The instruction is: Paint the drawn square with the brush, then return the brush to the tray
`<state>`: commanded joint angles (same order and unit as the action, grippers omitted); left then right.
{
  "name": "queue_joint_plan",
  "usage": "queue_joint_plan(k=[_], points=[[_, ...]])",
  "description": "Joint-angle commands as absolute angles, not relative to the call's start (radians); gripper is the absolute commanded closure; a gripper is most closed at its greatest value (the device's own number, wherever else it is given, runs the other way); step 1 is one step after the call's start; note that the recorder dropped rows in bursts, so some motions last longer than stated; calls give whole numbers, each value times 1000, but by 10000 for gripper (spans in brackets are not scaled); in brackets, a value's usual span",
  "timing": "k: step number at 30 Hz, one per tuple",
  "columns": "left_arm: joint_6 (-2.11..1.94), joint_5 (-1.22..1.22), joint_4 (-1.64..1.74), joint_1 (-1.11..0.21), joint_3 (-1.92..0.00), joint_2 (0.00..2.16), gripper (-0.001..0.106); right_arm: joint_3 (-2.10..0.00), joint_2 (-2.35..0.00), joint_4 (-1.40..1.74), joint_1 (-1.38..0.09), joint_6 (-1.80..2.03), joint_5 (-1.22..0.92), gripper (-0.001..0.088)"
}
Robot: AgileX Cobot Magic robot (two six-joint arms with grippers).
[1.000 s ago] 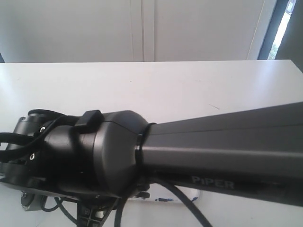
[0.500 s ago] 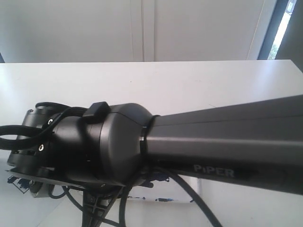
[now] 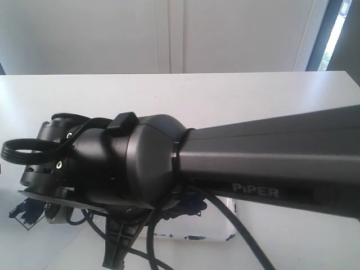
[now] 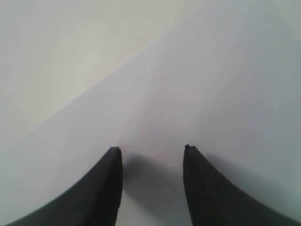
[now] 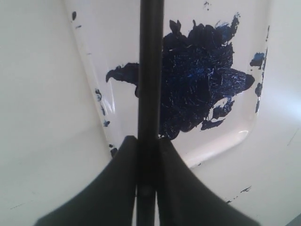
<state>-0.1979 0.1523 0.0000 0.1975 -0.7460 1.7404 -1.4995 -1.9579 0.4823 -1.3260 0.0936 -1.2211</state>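
In the right wrist view my right gripper (image 5: 146,139) is shut on the black handle of the brush (image 5: 150,70), which runs straight out from the jaws over the tray (image 5: 235,136). The white tray carries a large dark blue paint blotch (image 5: 197,80) and specks on its rim. The bristles are out of frame. In the exterior view the right arm (image 3: 259,169) fills the foreground, with a strip of the tray (image 3: 219,228) showing under it. My left gripper (image 4: 151,149) stands open over plain white paper (image 4: 211,84), nothing between its fingers. The drawn square is hidden.
A white table (image 3: 169,95) stretches behind the arm to a pale wall. Black cables (image 3: 242,236) hang below the right arm. In the left wrist view a paper edge (image 4: 99,82) crosses diagonally.
The right arm's wrist has risen and shifted right in the exterior view. More of the tray and its blue paint now shows beneath it.
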Motion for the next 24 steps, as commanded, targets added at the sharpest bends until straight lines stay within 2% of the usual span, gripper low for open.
queue_joint_plan(k=[24], points=[[-205,152,-7,198,-758,1714,587,-1504,-1997,421,-1326,63,-1209,868]])
